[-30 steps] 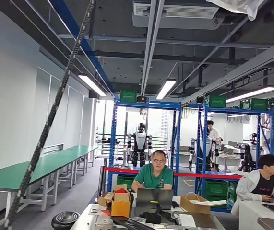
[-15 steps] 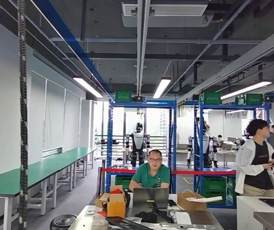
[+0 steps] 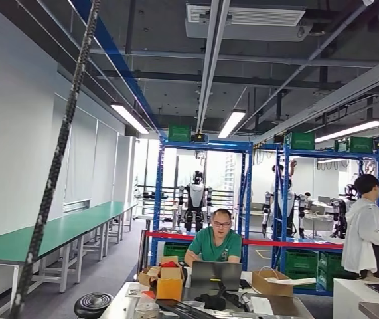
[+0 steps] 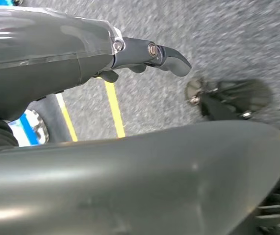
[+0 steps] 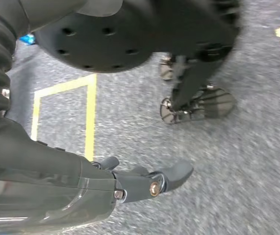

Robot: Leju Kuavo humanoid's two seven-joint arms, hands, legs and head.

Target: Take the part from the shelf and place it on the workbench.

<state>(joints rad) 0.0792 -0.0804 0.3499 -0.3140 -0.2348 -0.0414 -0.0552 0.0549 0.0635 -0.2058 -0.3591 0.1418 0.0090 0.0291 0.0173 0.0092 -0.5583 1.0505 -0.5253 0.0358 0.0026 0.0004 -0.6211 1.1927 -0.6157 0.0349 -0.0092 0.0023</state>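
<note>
Blue metal shelves (image 3: 202, 193) stand across the room, with green crates on top and on their lowest level. No single part can be made out on them at this distance. Long green-topped workbenches (image 3: 52, 231) run along the left wall. My left hand (image 4: 145, 54) hangs over grey floor, fingers stretched out and holding nothing. My right hand (image 5: 145, 181) also hangs above the floor with its fingers extended and nothing in it.
A person in green (image 3: 214, 244) sits at a laptop (image 3: 216, 274) behind a cluttered desk (image 3: 277, 306) with cardboard boxes (image 3: 166, 279). A person in white (image 3: 365, 229) stands at the right. A black rope (image 3: 57, 159) hangs close on my left. Yellow floor lines (image 5: 88, 115) lie below.
The whole head picture has swayed, so the camera moved. The rope swung from upright to slanted. The person in white has stepped further right and turned away.
</note>
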